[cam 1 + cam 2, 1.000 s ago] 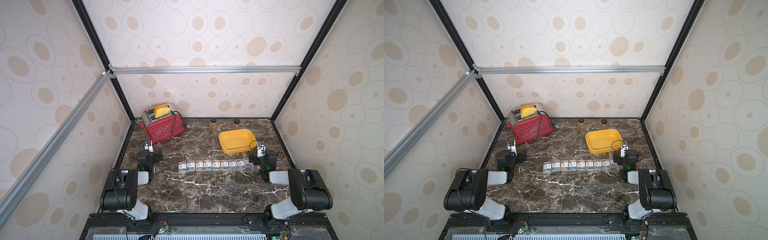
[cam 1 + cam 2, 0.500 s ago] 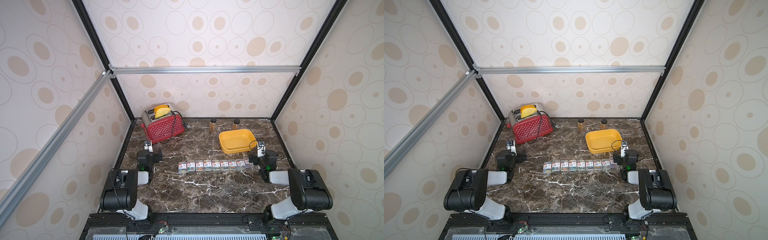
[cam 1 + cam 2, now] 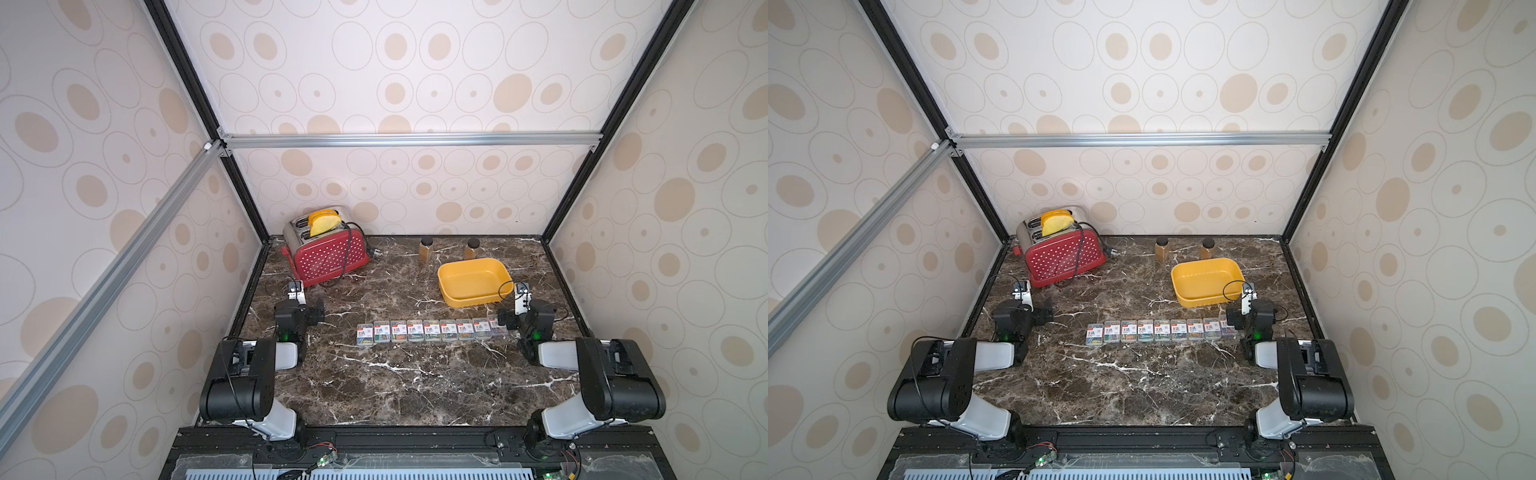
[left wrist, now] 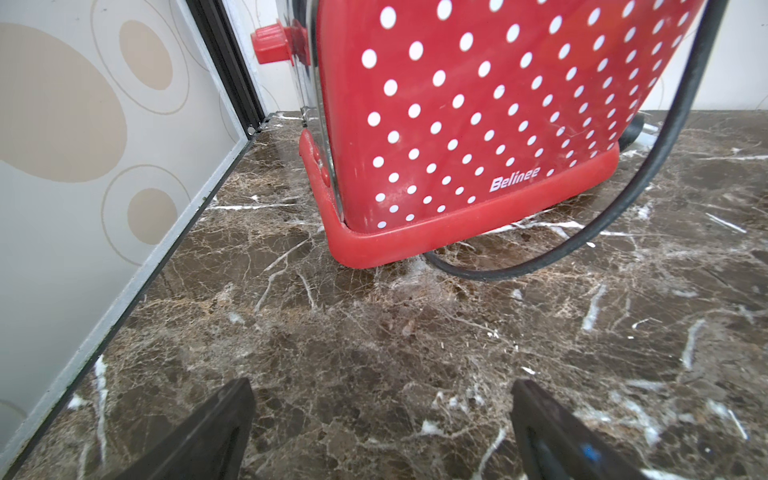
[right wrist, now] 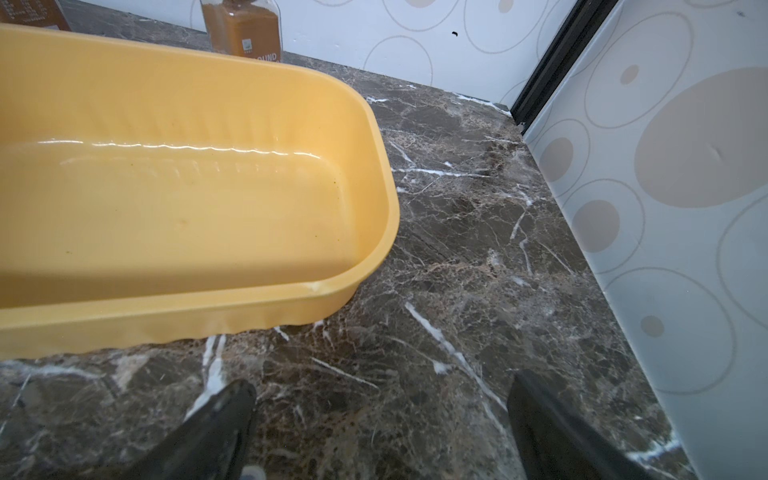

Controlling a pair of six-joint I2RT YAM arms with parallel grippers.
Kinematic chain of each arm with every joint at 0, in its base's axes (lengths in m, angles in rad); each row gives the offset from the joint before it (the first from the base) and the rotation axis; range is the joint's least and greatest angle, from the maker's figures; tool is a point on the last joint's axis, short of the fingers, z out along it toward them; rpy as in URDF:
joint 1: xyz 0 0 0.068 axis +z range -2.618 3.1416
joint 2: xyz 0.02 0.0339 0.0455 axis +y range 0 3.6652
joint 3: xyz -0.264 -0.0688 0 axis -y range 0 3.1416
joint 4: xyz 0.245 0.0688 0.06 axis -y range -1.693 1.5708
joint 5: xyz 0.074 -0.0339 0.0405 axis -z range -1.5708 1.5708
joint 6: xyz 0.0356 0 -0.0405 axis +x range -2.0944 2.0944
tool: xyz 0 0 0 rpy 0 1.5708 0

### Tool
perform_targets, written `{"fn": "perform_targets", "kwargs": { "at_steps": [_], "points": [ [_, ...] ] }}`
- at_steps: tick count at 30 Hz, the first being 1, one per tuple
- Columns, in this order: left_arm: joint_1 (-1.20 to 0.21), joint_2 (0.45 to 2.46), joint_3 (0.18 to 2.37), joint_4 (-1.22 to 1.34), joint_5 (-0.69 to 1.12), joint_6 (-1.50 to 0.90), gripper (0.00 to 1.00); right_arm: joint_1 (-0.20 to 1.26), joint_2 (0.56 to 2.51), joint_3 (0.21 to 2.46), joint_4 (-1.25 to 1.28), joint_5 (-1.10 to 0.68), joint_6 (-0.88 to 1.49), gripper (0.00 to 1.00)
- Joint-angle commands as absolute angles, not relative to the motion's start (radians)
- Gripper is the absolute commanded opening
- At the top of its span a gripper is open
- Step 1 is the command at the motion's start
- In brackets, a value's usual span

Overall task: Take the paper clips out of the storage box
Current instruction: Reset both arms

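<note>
1. Paper clips (image 3: 432, 331) lie on the desk (image 3: 415, 382) in small clear cases, each with a white and red label. Nine cases sit side by side in one straight row near the middle of the desk.
2. All the paper clips are outside the storage box (image 3: 473, 300). This yellow box sits farther back and more to the right, apart from the row. The right wrist view shows its shiny yellow floor and one round corner (image 5: 166, 320).
3. At the right end of the row is the right arm (image 3: 536, 322), just in front of the box. It partly hides the last case. The right jaws are spread wide and hold nothing. They hang over bare desk and point at the near corner of the box.
4. On the left side of the desk is the left arm (image 3: 291, 320), apart from the row. The left jaws are spread wide too, with only bare desk between them. They point at the toaster (image 3: 328, 259).
5. The toaster is red with white dots and stands at the back left. Yellow slices (image 3: 324, 222) stick out of its top. A black cord (image 4: 623, 199) loops on the desk beside it.
6. Two brown bottles (image 3: 425, 249) with black caps stand behind the box, near the back wall.
</note>
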State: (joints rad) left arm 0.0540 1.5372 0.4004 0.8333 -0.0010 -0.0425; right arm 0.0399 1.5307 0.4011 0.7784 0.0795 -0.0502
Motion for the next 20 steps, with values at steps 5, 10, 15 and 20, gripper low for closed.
{"fn": "perform_targets", "kwargs": {
  "at_steps": [5, 10, 15, 20],
  "points": [
    [0.047, 1.541, 0.426, 0.835, -0.015, -0.024, 0.99, 0.038, 1.536, 0.418, 0.792, 0.071, -0.055, 1.0],
    [0.04, 1.544, 0.429, 0.83, -0.027, -0.021, 0.99, 0.038, 1.536, 0.417, 0.792, 0.071, -0.054, 1.0],
    [0.041, 1.544, 0.43, 0.827, -0.026, -0.021, 0.99, 0.037, 1.536, 0.418, 0.792, 0.071, -0.054, 0.99],
    [0.041, 1.54, 0.428, 0.831, -0.027, -0.023, 0.99, 0.037, 1.537, 0.418, 0.792, 0.071, -0.054, 1.0]
  ]
}}
